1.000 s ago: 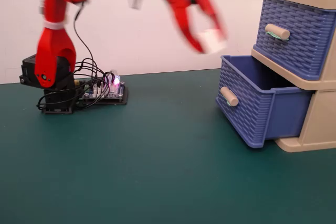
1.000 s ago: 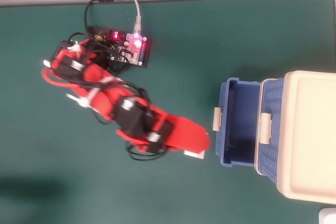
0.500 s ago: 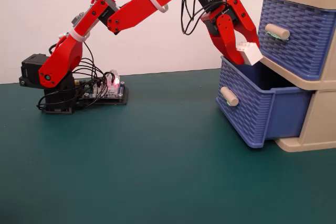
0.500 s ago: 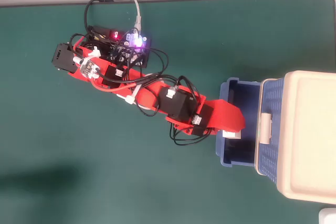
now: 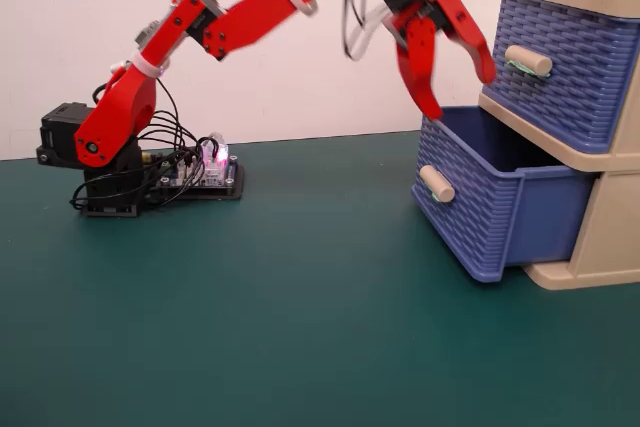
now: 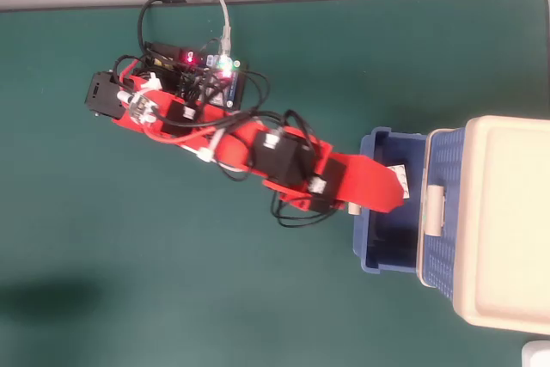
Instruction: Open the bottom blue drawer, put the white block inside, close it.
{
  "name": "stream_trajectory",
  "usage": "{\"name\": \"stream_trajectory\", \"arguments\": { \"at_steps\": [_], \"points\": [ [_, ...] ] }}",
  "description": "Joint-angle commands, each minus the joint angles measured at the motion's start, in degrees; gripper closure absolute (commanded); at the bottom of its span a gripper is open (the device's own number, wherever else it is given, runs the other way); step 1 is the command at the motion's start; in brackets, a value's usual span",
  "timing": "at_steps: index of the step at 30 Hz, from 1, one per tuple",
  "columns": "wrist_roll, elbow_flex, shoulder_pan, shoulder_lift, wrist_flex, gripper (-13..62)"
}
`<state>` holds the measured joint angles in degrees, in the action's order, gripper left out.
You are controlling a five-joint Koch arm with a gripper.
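1. Hovering above the pulled-out bottom blue drawer (image 5: pixel 500 197), your gripper (image 5: pixel 458 82) now stands with jaws spread and nothing between them; a moment ago it carried the brick.
2. White block (image 6: pixel 399 180): released, lying inside the drawer near its middle in the overhead view, partly hidden under the red jaw; out of sight in the fixed view.
3. Upper blue drawer (image 5: pixel 565 67): shut, untouched.
4. Handle (image 5: pixel 436 184): free, facing the arm.
5. Remaining, by judgement: lift clear, then push the drawer front home.
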<state>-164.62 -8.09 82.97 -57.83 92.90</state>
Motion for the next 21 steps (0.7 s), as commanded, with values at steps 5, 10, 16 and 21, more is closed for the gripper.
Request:
{"name": "stream_trajectory", "arguments": {
  "at_steps": [5, 10, 16, 21],
  "points": [
    [17.1, 1.4, -1.5, -7.4, 16.6, 15.5],
    [21.5, -4.4, -4.7, -5.1, 16.5, 15.2],
    [17.8, -4.5, -4.7, 1.6, 14.9, 15.2],
    [15.6, -4.4, -3.5, 6.3, 10.5, 15.0]
  ]
}}
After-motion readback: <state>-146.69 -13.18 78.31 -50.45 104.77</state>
